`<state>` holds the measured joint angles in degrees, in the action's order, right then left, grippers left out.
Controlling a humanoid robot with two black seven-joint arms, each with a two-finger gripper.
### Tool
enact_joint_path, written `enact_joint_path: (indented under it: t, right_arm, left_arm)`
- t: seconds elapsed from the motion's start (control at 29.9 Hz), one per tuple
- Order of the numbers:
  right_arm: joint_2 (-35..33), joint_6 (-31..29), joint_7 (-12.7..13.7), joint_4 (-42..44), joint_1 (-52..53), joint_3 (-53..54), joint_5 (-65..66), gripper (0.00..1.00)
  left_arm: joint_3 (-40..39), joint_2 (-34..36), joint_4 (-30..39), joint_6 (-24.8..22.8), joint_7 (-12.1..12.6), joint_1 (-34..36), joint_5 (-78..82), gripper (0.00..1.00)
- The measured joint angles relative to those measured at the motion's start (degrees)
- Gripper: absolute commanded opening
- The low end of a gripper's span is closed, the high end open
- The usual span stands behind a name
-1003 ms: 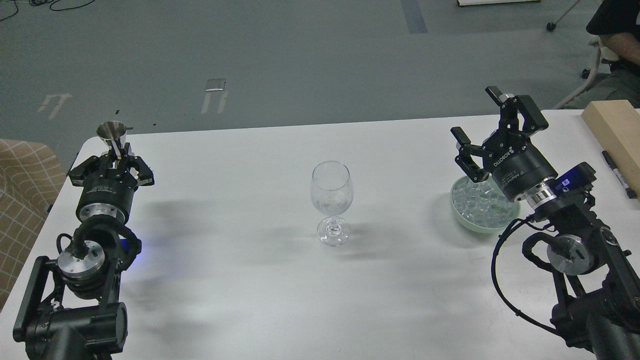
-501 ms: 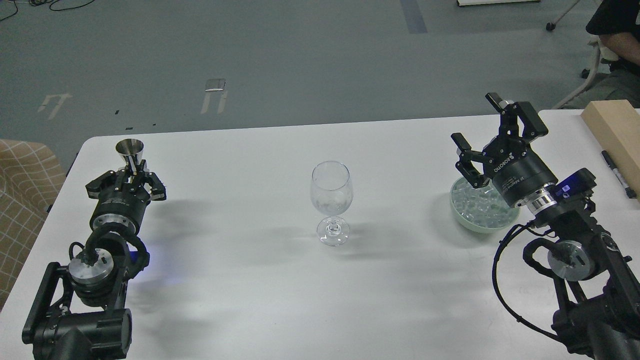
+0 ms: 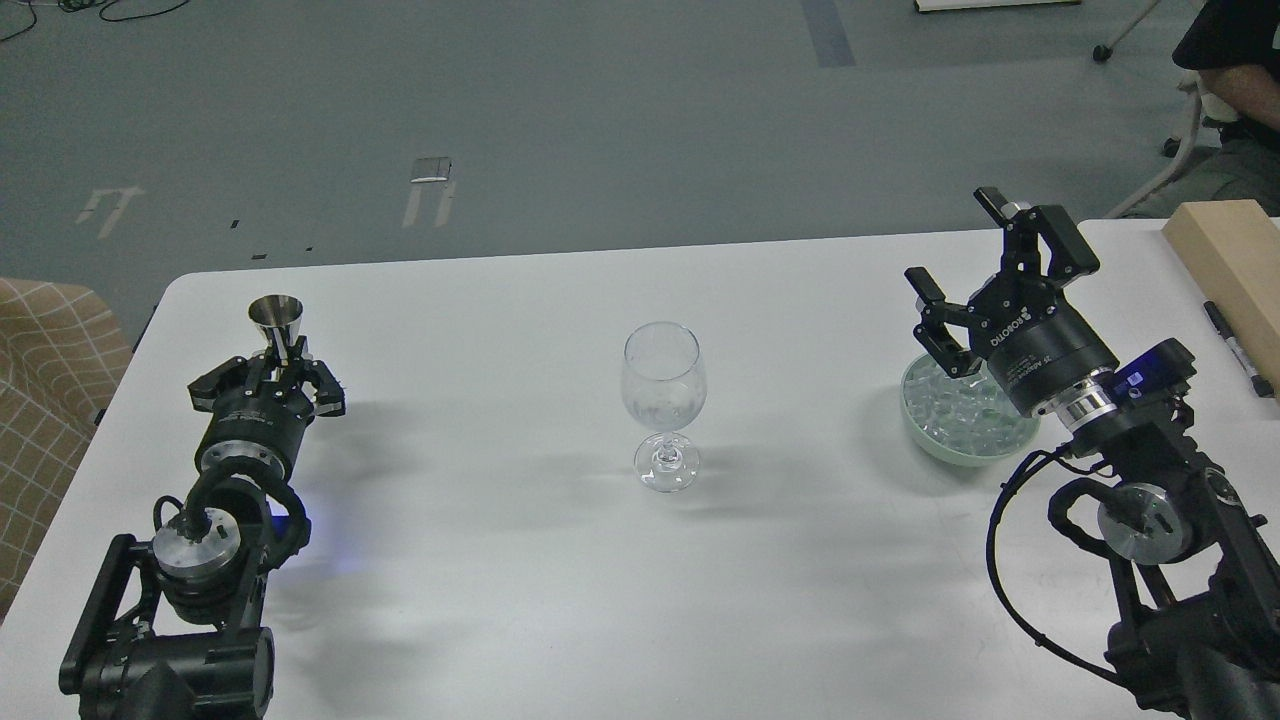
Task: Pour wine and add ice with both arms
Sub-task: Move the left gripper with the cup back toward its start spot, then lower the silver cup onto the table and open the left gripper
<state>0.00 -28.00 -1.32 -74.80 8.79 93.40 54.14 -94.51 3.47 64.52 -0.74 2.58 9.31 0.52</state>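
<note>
The wine glass (image 3: 663, 400) stands upright near the middle of the bench (image 3: 500, 600), well apart from both of our claws, to the right of the left claw and to the left of the right one. It is clear and stemmed, with a round foot. The bowl shows only faint glints low down, and we cannot tell whether anything is in it. We see no coloured liquid there, so we judge the pour not yet done.

The pale green bowl (image 3: 925, 445) sits just below and partly behind our right claw (image 3: 985, 275). It is heaped with the ice (image 3: 955, 410), many small glassy cubes glinting white, and none of them lies outside it that we can see. So we judge the ice step is also still ahead.

Our right claw hangs over the bowl's far rim with its fingers spread wide and nothing between them. It points up and away from us.

Our left claw (image 3: 277, 362) is closed on the stem of a small metal jigger (image 3: 277, 318). The cup stands upright just beyond the fingertips, its mouth open to the top. We cannot see whether it holds any wine.

Both steps remain, as far as we can judge: carry the jigger rightward to the glass and tip it, then lower the right claw into the cubes.
</note>
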Motion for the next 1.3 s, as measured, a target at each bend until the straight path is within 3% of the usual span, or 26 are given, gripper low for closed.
enact_joint_path:
  t: [0.2, 0.43, 0.57, 0.97, 1.07, 1.17, 1.24, 1.3]
  right_arm:
    - [0.0, 0.0, 0.0, -0.5, -0.2, 0.0, 0.0, 1.00]
    - [0.0, 0.0, 0.0, -1.0, -0.5, 0.0, 0.0, 1.00]
    - [0.0, 0.0, 0.0, -1.1, -1.0, 0.0, 0.0, 1.00]
    - [0.0, 0.0, 0.0, -1.0, -1.0, 0.0, 0.0, 1.00]
    - [0.0, 0.0, 0.0, -0.9, -0.9, 0.0, 0.0, 1.00]
    - [0.0, 0.0, 0.0, -0.8, -0.8, 0.0, 0.0, 1.00]
    - [0.0, 0.0, 0.0, -0.7, -0.8, 0.0, 0.0, 1.00]
    - [0.0, 0.0, 0.0, -0.7, -0.8, 0.0, 0.0, 1.00]
  left_arm:
    - [0.5, 0.2, -0.1, 0.0, -0.1, 0.6, 0.1, 0.17]
    - [0.5, 0.3, -0.9, 0.3, -0.3, 1.3, 0.4, 0.33]
    - [0.5, 0.3, -1.4, 0.3, -0.2, 1.6, 0.4, 0.37]
    - [0.5, 0.5, -3.7, 0.0, 0.1, 3.3, 0.5, 0.40]
    - [0.5, 0.5, -4.2, -0.1, 0.1, 3.7, 0.5, 0.47]
    - [0.5, 0.5, -4.7, -0.1, 0.1, 4.0, 0.5, 0.58]
    - [0.5, 0.6, -4.8, -0.1, 0.1, 4.0, 0.5, 0.72]
    - [0.5, 0.6, -5.1, -0.1, 0.1, 4.0, 0.5, 0.78]
